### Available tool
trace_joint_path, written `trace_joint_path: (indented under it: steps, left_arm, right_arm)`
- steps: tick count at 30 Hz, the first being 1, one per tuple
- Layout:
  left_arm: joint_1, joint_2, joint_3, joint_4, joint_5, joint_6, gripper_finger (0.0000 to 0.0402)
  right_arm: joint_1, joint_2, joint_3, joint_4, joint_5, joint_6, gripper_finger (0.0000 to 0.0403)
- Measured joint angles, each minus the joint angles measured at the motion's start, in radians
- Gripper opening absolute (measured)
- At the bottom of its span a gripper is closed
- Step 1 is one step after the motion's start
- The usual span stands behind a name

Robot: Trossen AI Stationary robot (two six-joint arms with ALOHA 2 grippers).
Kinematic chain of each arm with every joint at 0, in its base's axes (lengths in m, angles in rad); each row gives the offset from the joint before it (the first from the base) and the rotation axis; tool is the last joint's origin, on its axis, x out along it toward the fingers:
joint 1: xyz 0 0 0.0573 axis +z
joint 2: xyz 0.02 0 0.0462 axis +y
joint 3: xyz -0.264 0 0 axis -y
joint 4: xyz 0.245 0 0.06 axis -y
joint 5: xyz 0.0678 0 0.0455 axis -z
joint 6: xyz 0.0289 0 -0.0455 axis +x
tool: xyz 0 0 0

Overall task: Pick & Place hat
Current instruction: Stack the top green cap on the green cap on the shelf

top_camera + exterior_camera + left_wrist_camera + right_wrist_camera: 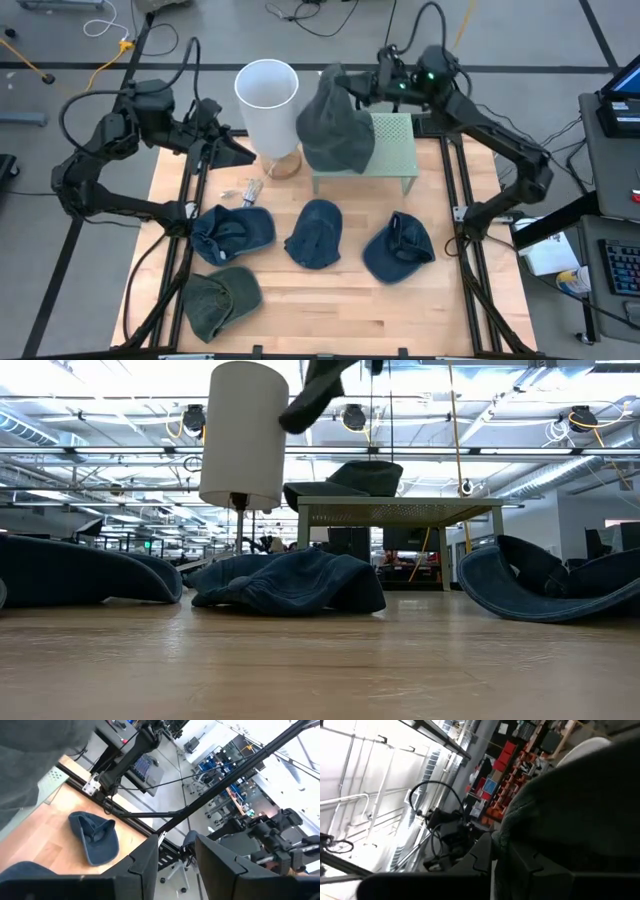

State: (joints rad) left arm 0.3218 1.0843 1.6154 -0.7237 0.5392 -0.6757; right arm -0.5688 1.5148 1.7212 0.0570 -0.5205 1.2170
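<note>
The wooden worktop [330, 300] carries everything, laid out with room between the pieces so that each can be taken singly. Next in bulk is the green mesh stand [395, 150] at the far edge, one of its kind, apparently the raised spot where hats are to be set; the low view shows one dark hat [345, 478] already resting on its top. Beside it stands one white lampshade [267, 100] on a wooden base, seemingly just an obstacle to steer around. Then the hats: a grey-green hat [335, 125] hangs from the right pincer [350, 85], which is clamped on its fabric and holds it high over the stand's near-left corner, probably so the loose cloth clears the stand before being lowered. On the worktop lie three blue hats [318, 235] in a row and one olive hat [220, 300] at the near left, four in all awaiting their turn. The left pincer [172, 865] waits near the lampshade's left, its fingers spread moderately and holding nothing.
</note>
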Motion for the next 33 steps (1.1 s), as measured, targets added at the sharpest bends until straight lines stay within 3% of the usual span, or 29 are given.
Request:
trace_joint_path:
  steps: [5, 11, 33]
  left_arm:
    - [0.0, 0.003, 0.0, -0.008, 0.004, 0.015, 0.0134]
    - [0.0, 0.004, 0.0, -0.015, 0.009, 0.019, 0.0134]
    - [0.0, 0.004, 0.0, -0.037, -0.011, 0.027, 0.0134]
  right_arm:
    - [-0.026, 0.082, 0.06, -0.024, -0.036, 0.042, 0.0021]
    - [-0.034, 0.077, 0.063, -0.171, -0.027, -0.033, 0.0021]
    - [-0.064, 0.075, 0.062, -0.599, 0.106, -0.237, 0.0021]
